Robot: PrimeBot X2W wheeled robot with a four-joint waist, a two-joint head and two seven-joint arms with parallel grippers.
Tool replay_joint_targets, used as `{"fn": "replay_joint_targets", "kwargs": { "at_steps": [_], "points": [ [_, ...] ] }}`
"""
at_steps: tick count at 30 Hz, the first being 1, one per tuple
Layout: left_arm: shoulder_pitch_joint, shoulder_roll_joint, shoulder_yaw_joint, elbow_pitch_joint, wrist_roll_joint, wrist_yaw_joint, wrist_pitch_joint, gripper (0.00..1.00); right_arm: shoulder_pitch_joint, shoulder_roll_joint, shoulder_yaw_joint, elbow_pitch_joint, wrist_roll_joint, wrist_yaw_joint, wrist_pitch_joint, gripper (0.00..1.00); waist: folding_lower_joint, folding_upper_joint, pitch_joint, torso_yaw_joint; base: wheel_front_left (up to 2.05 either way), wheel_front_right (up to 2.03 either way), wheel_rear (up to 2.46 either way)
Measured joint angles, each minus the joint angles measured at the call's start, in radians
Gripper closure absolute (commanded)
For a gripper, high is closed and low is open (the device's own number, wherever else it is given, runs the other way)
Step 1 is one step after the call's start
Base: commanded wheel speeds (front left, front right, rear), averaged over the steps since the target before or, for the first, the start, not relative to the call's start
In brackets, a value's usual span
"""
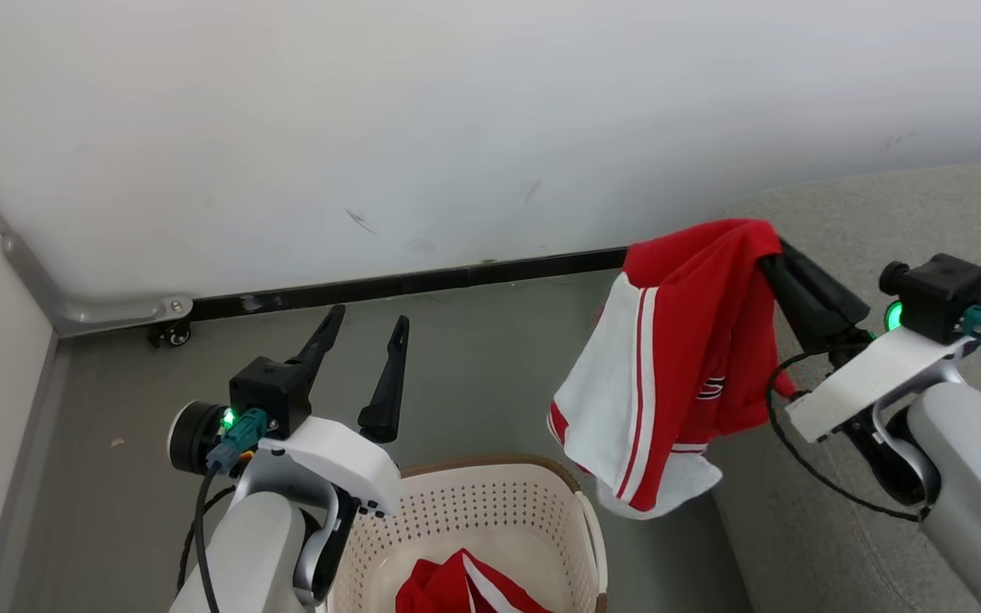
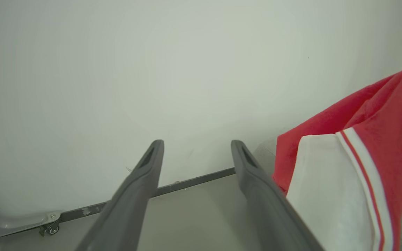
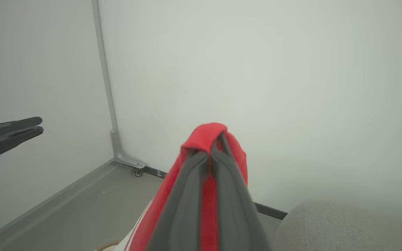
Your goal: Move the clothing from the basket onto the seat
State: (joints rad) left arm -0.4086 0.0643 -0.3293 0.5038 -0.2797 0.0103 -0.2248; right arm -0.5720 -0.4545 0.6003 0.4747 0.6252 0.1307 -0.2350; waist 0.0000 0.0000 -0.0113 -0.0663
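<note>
OK, right gripper (image 3: 216,150): clamped on soft red-and-white striped jersey (image 1: 695,340), hanging below fingers (image 3: 188,195); grey woven sofa (image 1: 882,213) just right.
left gripper (image 1: 370,317): spread wide, empty; cream perforated plastic basket (image 1: 490,502) behind fingers.
step: carry; next, swing over sofa, release.

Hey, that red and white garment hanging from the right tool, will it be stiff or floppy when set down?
Probably floppy: the garment droops in loose folds from the single pinch of the right tool. Likely light, since that small pinch carries it all. It'll probably crumple on the sofa, not lie flat.
</note>
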Motion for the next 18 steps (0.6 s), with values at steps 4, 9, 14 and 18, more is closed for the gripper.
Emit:
{"fn": "replay_joint_targets", "kwargs": {
  "at_steps": [4, 9, 14, 18],
  "points": [
    [0.000, -0.002, 0.007, -0.007, -0.004, 0.001, -0.009, 0.00, 0.036, -0.023, -0.064, -0.023, -0.018, 0.000, -0.004, 1.00, 0.0000, 0.0000, -0.003, -0.020, 0.00, 0.00, 0.00],
    [0.002, -0.004, 0.007, -0.013, -0.009, 0.007, -0.013, 0.00, 0.094, -0.026, -0.116, -0.042, -0.028, 0.000, -0.004, 1.00, 0.0000, 0.0000, -0.007, -0.042, 0.00, 0.00, 0.00],
    [0.020, -0.006, 0.003, -0.016, -0.012, 0.007, -0.015, 0.00, 0.156, -0.026, -0.176, -0.065, -0.047, 0.000, -0.004, 1.00, 0.0000, 0.0000, -0.010, -0.076, 0.00, 0.00, 0.00],
    [0.020, -0.009, -0.001, -0.019, -0.018, 0.006, -0.021, 0.00, 0.202, -0.025, -0.209, -0.097, -0.070, 0.000, -0.004, 1.00, 0.0000, 0.0000, -0.012, -0.105, 0.00, 0.00, 0.00]
  ]
}}
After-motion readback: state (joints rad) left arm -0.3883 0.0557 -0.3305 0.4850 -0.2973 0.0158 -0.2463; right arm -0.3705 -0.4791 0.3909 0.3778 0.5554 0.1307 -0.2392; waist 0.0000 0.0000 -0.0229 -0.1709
